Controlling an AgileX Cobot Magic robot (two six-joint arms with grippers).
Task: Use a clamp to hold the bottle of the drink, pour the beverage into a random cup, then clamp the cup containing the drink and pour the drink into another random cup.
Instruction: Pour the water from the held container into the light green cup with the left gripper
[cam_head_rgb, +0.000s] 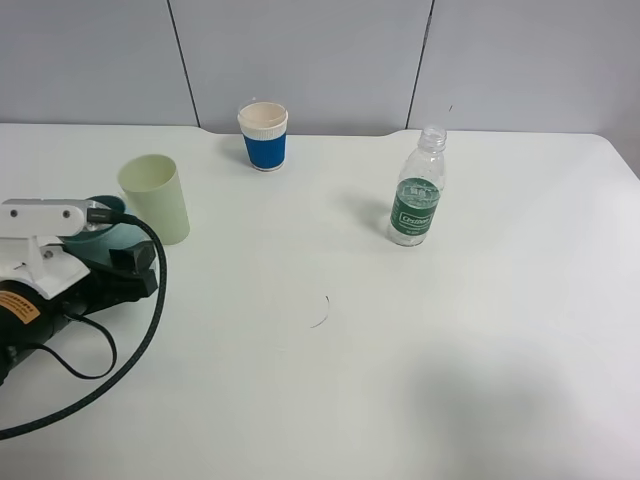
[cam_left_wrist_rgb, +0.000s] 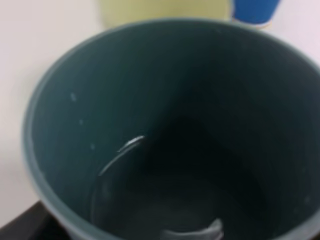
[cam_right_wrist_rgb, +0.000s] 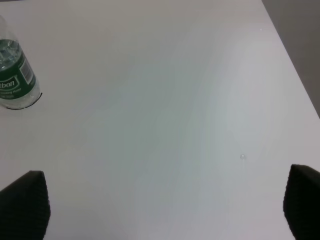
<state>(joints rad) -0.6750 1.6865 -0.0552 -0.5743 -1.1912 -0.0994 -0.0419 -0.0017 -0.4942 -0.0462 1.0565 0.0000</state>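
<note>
L clamp (cam_head_rgb: 112, 245) closed on teal cup (cam_left_wrist_rgb: 150, 90), beverage (cam_left_wrist_rgb: 160, 200) inside; R clamp (cam_right_wrist_rgb: 165, 202) fingers apart, bottle (cam_head_rgb: 416, 200) upright.

Smooth plastic cup (cam_left_wrist_rgb: 150, 90), clear ribbed plastic bottle (cam_head_rgb: 416, 197)

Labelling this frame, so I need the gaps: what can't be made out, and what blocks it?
Teal cup: exterior high, mostly hidden under the left arm's white camera mount; any grip on it unseen.
Bottle: right wrist, top cut off by the edge.
Bottle label: exterior high, lettering too small.
Pale tumbler: exterior high, inside bottom hidden by its own wall.
</note>
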